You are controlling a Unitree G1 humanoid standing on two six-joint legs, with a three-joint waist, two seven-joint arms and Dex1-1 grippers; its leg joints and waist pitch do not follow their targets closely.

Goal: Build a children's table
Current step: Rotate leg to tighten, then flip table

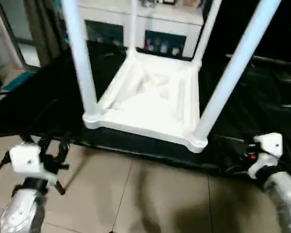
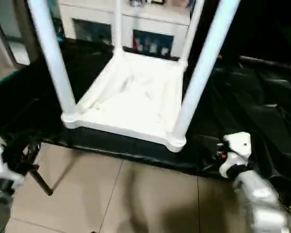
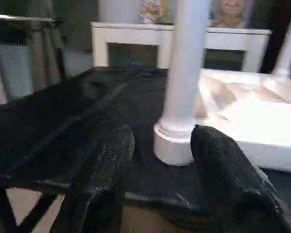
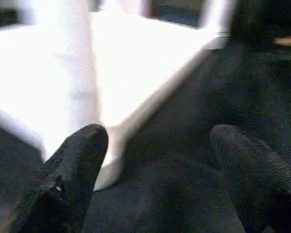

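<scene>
I see the tabletop (image 1: 150,104) upside down on a black sheet (image 1: 39,102), four legs (image 1: 80,53) socketed upright. Tiled floor (image 1: 150,199) below, white cabinet (image 1: 150,29) behind. Left gripper (image 3: 160,145) and right gripper (image 4: 155,141) parted, grasping nothing.

Two black fingers (image 4: 77,174) of the right gripper (image 4: 160,160) rise from the bottom edge, one at lower left and one at lower right, standing well apart with nothing between them. Behind them a black cloth (image 4: 194,126) covers the lower and right parts of the frame. On it, filling the upper left, lies the white tabletop (image 4: 145,63), underside up, its near corner just beside the left finger's tip. A white leg (image 4: 68,58) stands upright from that corner socket, running out of the top. Another leg (image 4: 216,17) stands at the tabletop's far corner, at upper right.
</scene>
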